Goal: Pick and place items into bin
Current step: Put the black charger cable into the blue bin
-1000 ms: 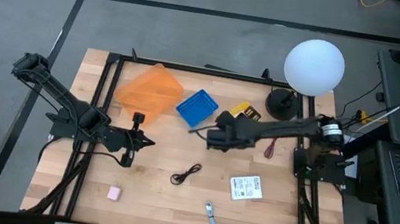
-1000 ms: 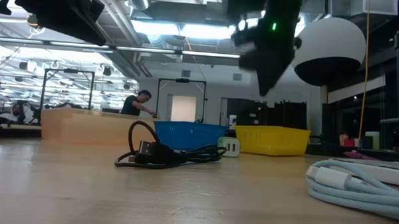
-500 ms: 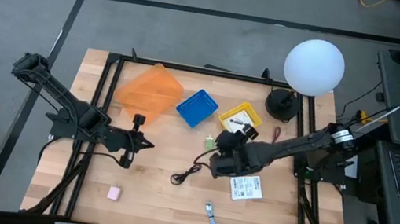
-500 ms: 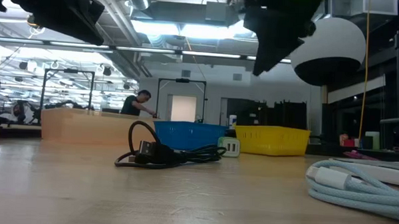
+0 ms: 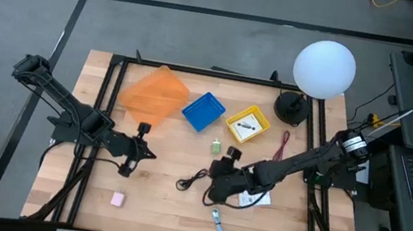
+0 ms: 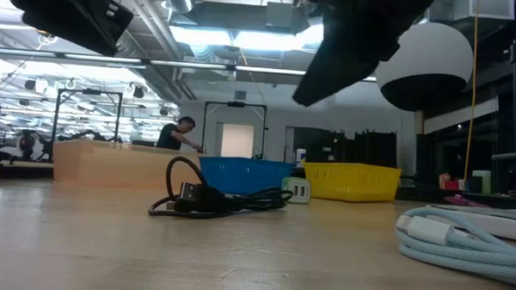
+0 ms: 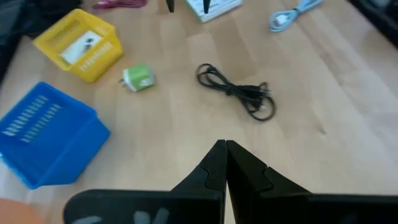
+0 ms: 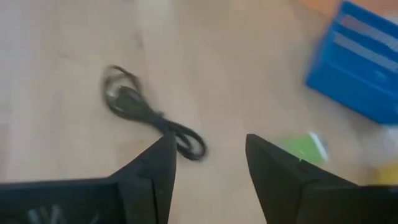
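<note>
nowhere legible print on white printed packet (image 5: 258, 195)

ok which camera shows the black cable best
The left wrist view: the black cable lies whole and sharp on bare wood. The low view shows it side-on, the high view small, and the right wrist view blurred.

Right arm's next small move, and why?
Probably lower the right tool onto the black coiled cable and close. It hangs open beside the cable, which lies loose on the table, unheld. The left tool waits shut.
</note>
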